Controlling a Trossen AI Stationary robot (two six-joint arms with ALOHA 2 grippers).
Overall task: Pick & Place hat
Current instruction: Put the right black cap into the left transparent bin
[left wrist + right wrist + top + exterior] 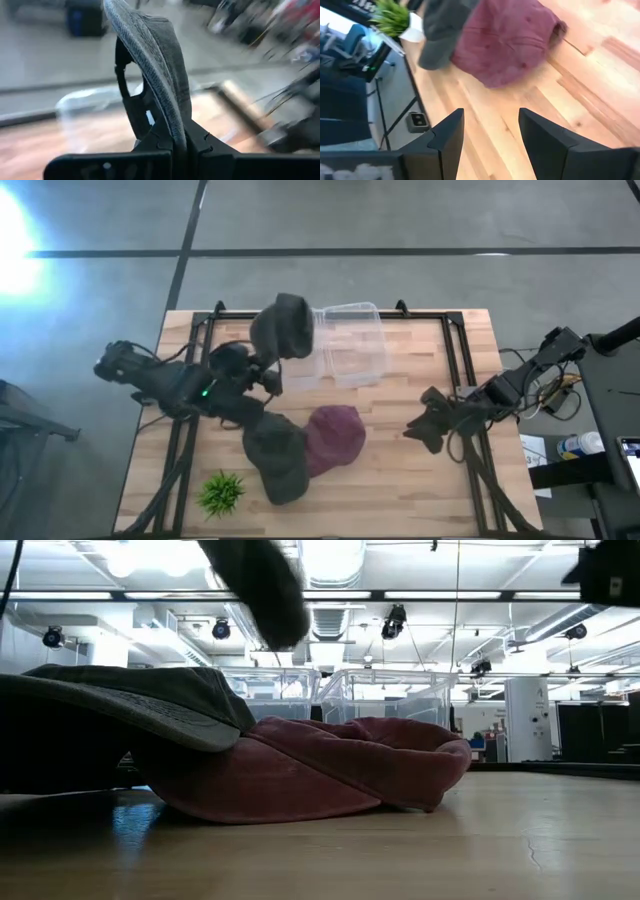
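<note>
My left gripper (268, 370) is shut on a dark grey hat (283, 325), which is raised off the table beside a clear plastic container (350, 340). In the low view the held hat (265, 590) hangs at the top of the picture. A second dark cap (275, 455) lies on the table with its edge over a maroon hat (335, 435). My right gripper (425, 425) is open and hovers to the right of the maroon hat (505, 40), touching nothing. My left gripper (177, 137) pinches the grey hat by its edge (175, 122) between the two fingers. The cloth is flattened there, and I cannot tell how many layers it has. The hat stands out beyond the fingertips, lifted clear of the table, next to the container's left side.
A small green plant (220, 492) stands near the table's near-left corner, close to the dark cap (440, 30). The container (370, 695) sits at the far middle of the table. Bare wood (400, 480) shows in the near-right part.
</note>
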